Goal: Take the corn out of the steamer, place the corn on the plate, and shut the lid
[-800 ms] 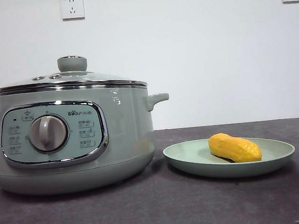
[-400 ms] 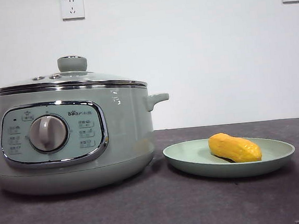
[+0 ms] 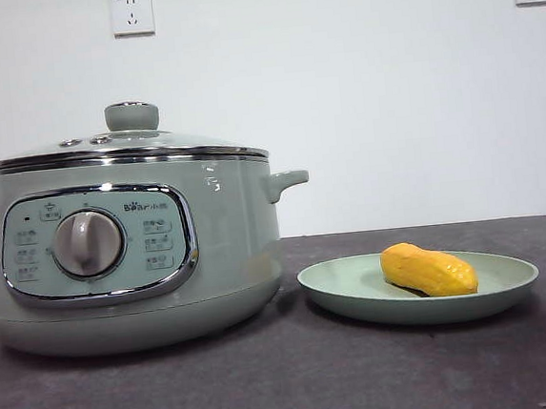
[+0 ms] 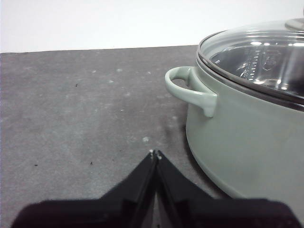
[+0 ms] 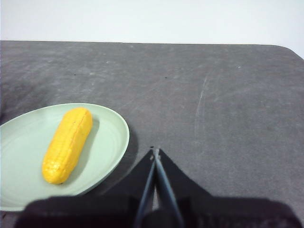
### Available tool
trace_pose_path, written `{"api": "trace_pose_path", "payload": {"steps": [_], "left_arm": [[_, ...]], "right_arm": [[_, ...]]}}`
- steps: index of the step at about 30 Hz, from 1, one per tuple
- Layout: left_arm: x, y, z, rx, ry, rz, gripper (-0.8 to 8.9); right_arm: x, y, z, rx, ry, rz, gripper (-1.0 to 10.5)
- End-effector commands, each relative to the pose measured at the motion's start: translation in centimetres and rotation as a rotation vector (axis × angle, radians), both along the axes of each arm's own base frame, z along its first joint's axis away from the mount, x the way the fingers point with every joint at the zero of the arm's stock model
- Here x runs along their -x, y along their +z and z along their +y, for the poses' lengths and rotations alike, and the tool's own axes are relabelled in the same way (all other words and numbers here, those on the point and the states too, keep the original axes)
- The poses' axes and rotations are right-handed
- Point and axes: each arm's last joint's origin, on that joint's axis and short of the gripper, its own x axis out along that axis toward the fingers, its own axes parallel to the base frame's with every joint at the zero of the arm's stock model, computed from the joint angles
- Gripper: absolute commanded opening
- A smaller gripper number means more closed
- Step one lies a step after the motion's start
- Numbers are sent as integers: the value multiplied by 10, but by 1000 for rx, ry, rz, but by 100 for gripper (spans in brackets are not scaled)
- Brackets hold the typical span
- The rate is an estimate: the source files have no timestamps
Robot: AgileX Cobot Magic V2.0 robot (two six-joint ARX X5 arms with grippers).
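Note:
The sage-green steamer (image 3: 129, 255) stands at the left of the front view with its glass lid (image 3: 120, 146) on it, closed. The corn (image 3: 428, 269) lies on the pale green plate (image 3: 358, 298) to the right of the steamer. In the left wrist view the left gripper (image 4: 155, 154) is shut and empty above the table, beside the steamer (image 4: 242, 137) and its side handle (image 4: 190, 90); the lid (image 4: 256, 57) sits on the pot. In the right wrist view the right gripper (image 5: 155, 152) is shut and empty, beside the plate (image 5: 116, 137) holding the corn (image 5: 68, 144).
Dark grey table (image 3: 289, 385) runs to a white wall with two sockets (image 3: 132, 13). Neither arm shows in the front view.

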Motion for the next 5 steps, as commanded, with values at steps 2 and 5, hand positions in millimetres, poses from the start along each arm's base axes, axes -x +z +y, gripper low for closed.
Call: {"api": "trace_pose_path", "payload": {"steps": [2, 5], "left_arm": [[-1, -5, 0, 9, 6, 13, -3], [-1, -5, 0, 9, 5, 13, -3]], "right_arm": [[-1, -5, 0, -8, -5, 11, 1], [-1, -5, 0, -8, -5, 11, 1]]}}
